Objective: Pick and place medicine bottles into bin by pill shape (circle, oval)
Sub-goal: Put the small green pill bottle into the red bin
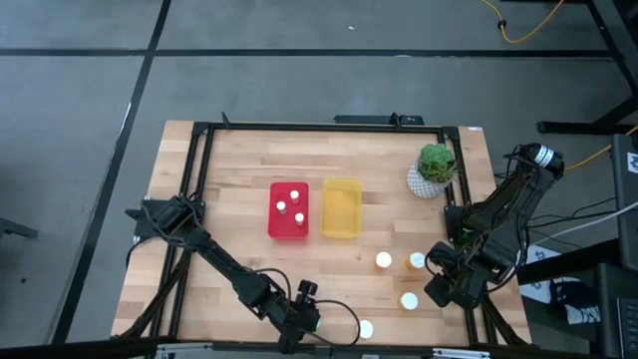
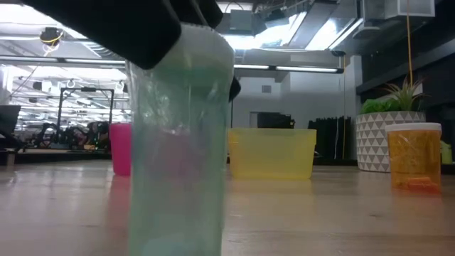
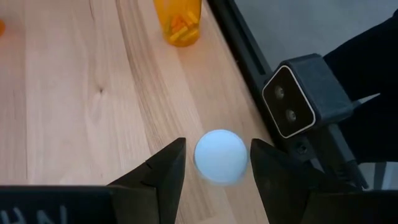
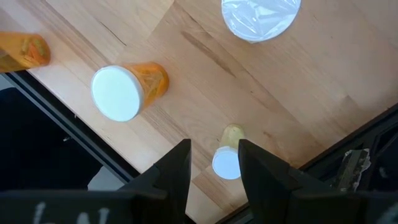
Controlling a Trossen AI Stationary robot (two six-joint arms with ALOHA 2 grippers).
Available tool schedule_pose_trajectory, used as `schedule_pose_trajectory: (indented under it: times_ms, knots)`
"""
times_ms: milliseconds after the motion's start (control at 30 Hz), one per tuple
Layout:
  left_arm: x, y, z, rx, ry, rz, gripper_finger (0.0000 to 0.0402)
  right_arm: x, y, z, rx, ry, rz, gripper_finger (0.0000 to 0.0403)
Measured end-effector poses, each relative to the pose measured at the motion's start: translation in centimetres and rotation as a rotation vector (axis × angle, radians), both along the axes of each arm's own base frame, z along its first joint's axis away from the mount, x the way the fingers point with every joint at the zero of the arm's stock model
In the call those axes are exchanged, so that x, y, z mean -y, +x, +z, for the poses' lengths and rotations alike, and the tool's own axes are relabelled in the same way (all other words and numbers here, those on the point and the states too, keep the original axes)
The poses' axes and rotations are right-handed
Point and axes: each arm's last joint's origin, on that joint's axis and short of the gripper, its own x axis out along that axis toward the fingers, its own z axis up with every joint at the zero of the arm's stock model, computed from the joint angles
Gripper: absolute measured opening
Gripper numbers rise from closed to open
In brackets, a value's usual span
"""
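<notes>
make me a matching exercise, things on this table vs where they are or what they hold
1 red plastic bin
2 yellow plastic bin
3 potted green plant
4 left hand

a far right part of the wooden table
b holds three white-capped bottles
c fingers either side of a white-capped bottle at the near edge
d just right of the red bin

Pairs: 1-b, 2-d, 3-a, 4-c

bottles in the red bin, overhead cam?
3 white-capped medicine bottles clustered inside the red plastic bin, caps up. Others may sit hidden beneath; the adjacent yellow plastic bin looks empty.
</notes>
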Motion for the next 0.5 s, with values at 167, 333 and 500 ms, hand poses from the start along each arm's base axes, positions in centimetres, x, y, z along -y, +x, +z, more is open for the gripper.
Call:
schedule_pose_trajectory:
  times_ms: [167, 333, 500]
  knots:
    - [0.0, 0.0, 0.01, 0.0, -0.001, 0.0, 0.0171, 0.0, 0.0, 0.0, 0.0, 0.0, 0.0, 0.0135]
    - [0.0, 0.0, 0.01, 0.0, 0.0, -0.001, 0.0154, 0.0, 0.01, 0.0, 0.0, 0.0, 0.0, 0.0135]
    - [-0.03, -0.01, 0.06, 0.004, 0.011, -0.004, 0.012, 0.0, 0.0, 0.0, 0.0, 0.0, 0.0, 0.0135]
